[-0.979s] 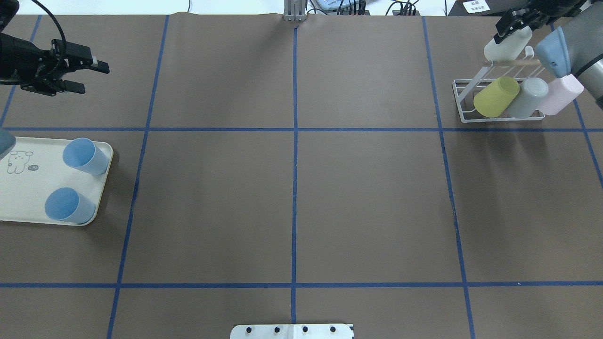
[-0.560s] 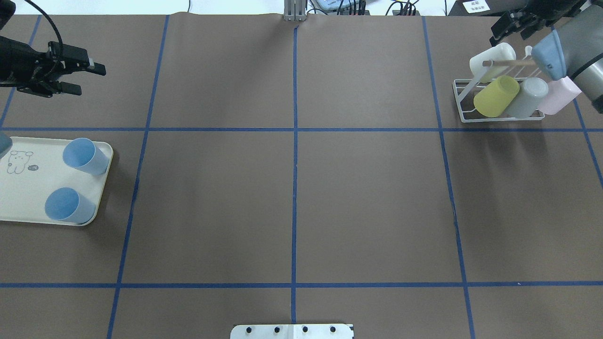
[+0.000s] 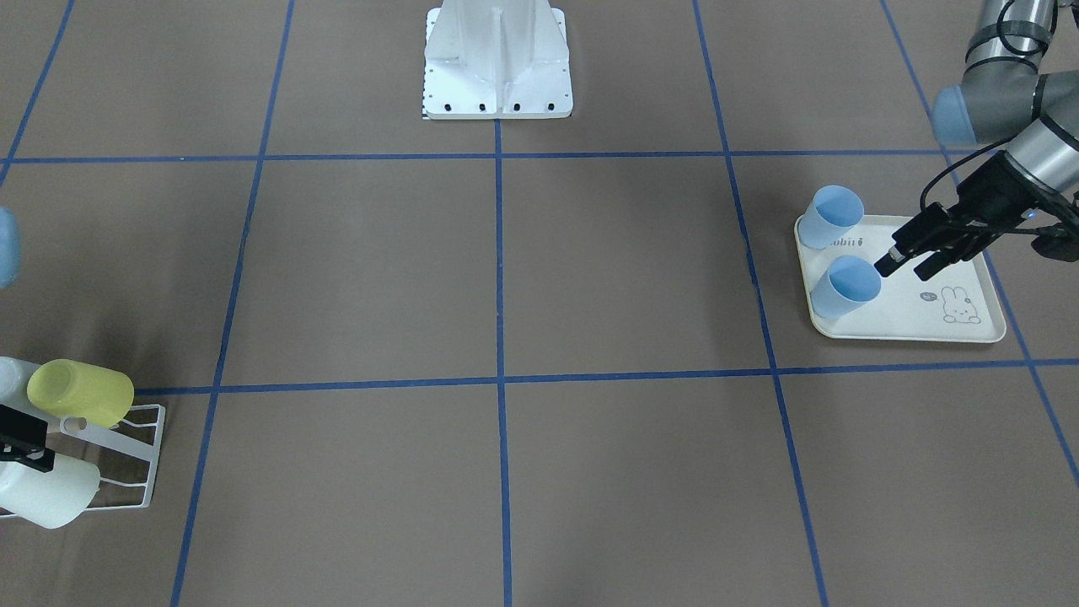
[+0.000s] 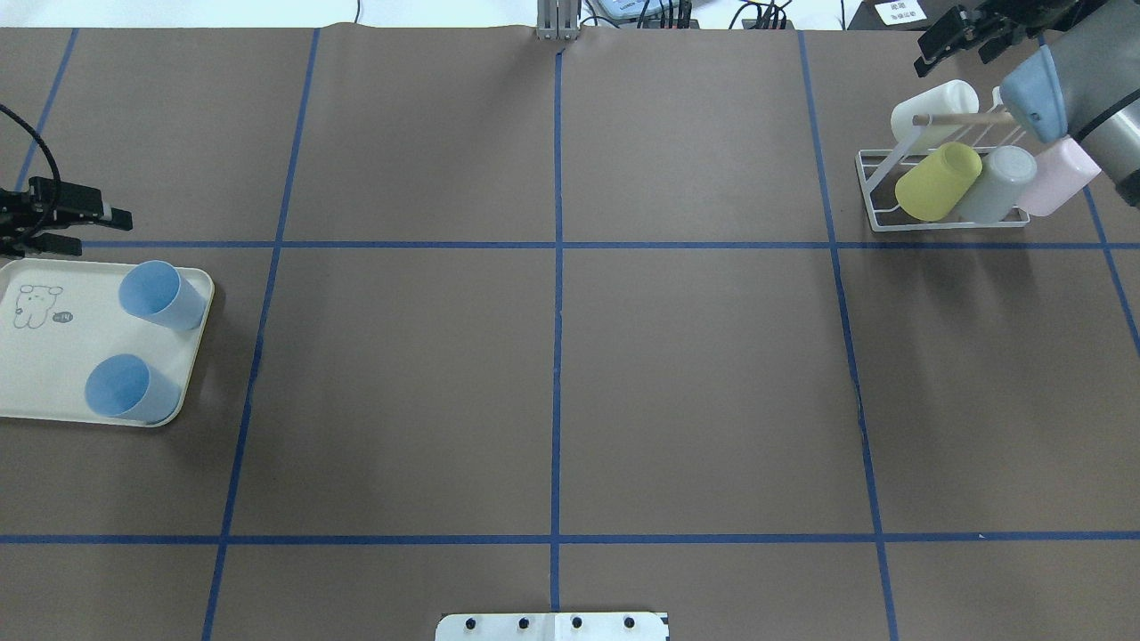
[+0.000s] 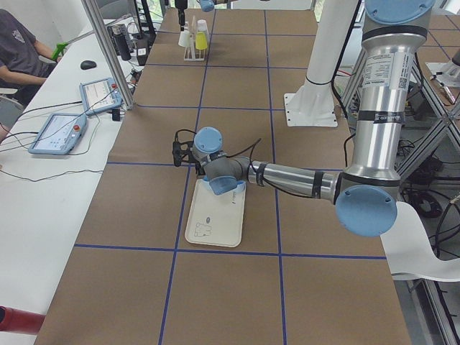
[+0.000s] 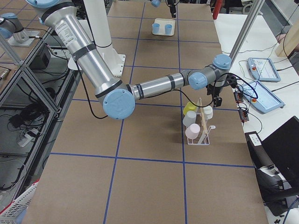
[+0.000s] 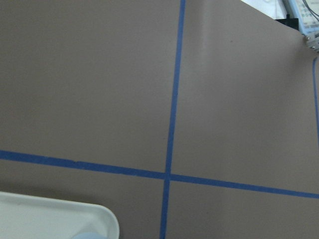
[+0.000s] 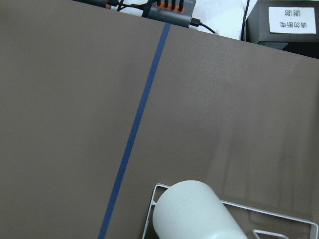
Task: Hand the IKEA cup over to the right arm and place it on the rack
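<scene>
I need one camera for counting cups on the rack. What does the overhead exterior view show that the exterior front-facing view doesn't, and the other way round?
Only overhead: the whole rack, including the pink cup at its right end, which front-facing cuts off. Only front-facing: the left arm behind its gripper, and the robot's base column. Both: the tray with two blue cups, the open, empty left gripper near it, and the yellow cup and white cup on the rack.

Overhead: above, behind base (image 3: pixel 497 67), looking forward-down. Front view faces it, so you read sides mirrored. Side cameras: table (image 4: pixel 695 374) ends, far. Wrist cameras: close, downward. Overhead and front share tray (image 4: pixel 53 374), rack (image 4: pixel 893 160).
</scene>
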You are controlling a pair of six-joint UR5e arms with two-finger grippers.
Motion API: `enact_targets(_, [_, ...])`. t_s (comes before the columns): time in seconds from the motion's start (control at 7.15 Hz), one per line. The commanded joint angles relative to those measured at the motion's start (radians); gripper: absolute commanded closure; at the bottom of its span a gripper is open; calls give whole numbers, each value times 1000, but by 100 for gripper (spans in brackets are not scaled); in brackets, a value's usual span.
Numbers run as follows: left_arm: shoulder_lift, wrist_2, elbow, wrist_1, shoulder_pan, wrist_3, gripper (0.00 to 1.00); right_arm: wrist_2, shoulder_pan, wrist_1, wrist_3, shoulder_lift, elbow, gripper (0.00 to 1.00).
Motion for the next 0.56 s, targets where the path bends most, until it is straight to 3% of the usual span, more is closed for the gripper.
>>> enact_targets(0.0, [106,34,-16,6,70,3,0,16,1,-2,1,-2,17,2])
enact_targets(0.14, [142,39,-67,48,102,3,0,16,1,1,1,-4,18,2])
enact_targets(0.28, [169,40,-168,165,109,3,0,16,1,1,1,-10,28,2])
enact_targets(0.42, [202,92,-221,204,150,3,0,16,1,1,1,-13,28,1])
